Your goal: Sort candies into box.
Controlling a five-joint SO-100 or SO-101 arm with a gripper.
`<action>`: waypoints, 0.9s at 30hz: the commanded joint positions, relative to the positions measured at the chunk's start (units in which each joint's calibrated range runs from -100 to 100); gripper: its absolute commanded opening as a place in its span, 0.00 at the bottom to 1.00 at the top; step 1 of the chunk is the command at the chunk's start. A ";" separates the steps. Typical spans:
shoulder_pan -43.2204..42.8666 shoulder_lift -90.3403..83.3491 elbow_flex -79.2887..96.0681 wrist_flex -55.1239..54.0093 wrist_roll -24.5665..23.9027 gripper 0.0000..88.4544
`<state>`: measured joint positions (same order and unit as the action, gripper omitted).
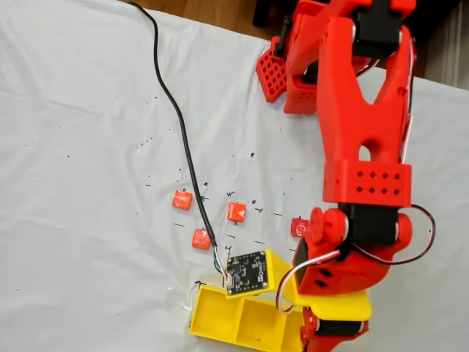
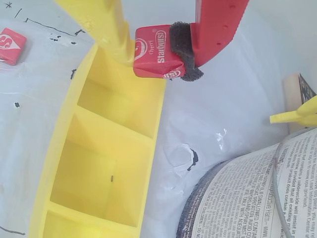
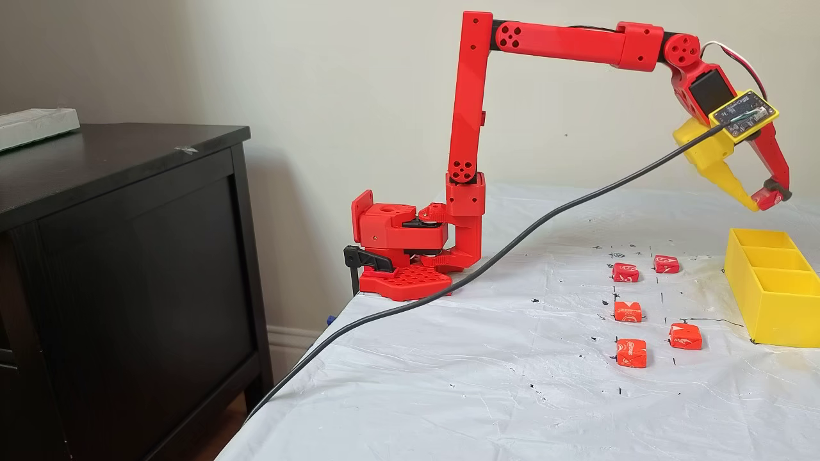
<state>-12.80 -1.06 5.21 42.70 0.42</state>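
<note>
Up close in the wrist view, the end effector (image 2: 161, 52) is clamped on a deep red candy (image 2: 153, 52), squeezed between the yellow finger (image 2: 101, 25) and the padded red finger (image 2: 215, 27), hanging above the far end of the yellow box (image 2: 151, 148). All three compartments lie bare below it. Out on the white-covered worktop (image 3: 487, 358), five loose candies sit left of the box in a fixed view: the nearest pair (image 3: 631, 353) (image 3: 685, 336), then one (image 3: 628, 312), then the far two (image 3: 625, 272) (image 3: 666, 264). Behind them stands the arm's red base (image 3: 400, 256), with a black cable (image 3: 512, 240) trailing off the worktop edge.
</note>
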 commanded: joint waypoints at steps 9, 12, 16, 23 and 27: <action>-1.06 0.55 -0.25 -3.61 0.93 0.00; -1.24 0.81 0.21 -4.18 0.93 0.00; -1.51 0.98 0.30 -3.85 0.98 0.00; -2.06 0.55 0.85 -2.95 2.25 0.25; -2.06 0.13 0.85 -2.54 2.10 0.33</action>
<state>-13.45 1.57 7.40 39.80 2.08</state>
